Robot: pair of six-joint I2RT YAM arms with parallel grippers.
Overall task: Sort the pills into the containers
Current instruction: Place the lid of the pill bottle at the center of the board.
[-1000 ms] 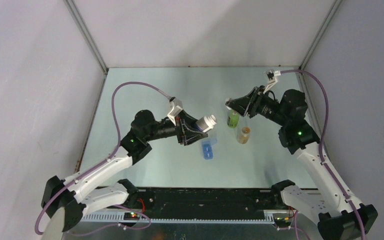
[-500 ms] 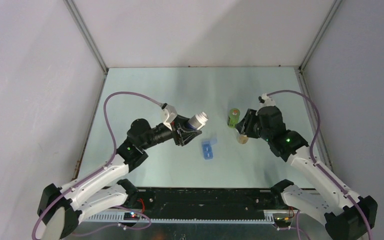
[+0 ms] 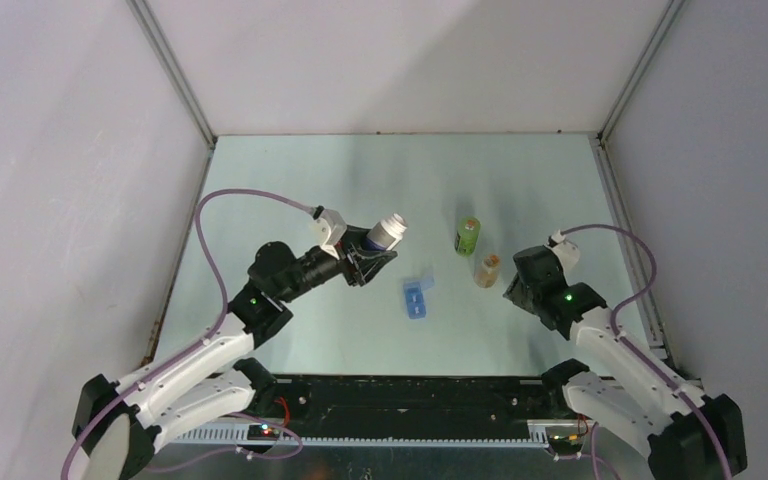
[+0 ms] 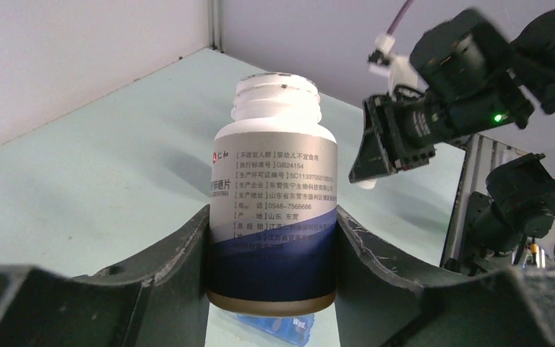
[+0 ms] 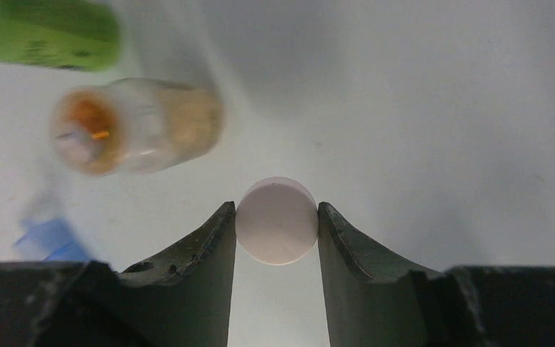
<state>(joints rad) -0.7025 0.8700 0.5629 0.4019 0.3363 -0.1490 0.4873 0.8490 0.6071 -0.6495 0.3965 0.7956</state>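
Item one: white pill bottle (image 4: 274,159), silver-and-blue label, neck uncapped. I see it clamped upright between the half-spread jaws of the left gripper (image 4: 273,220), raised above the table (image 3: 300,180) left of centre.

Item two: white round cap (image 5: 275,230), pinched by its edge in the right gripper (image 5: 276,211).

Around them I count an amber bottle (image 3: 487,270), lid on, just beside the right gripper, between it and the blue pill box (image 3: 417,297). The green bottle (image 3: 468,236) stands just beyond.

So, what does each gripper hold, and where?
Left gripper holds the open white bottle by its lower body; right gripper holds a white cap by its rim.
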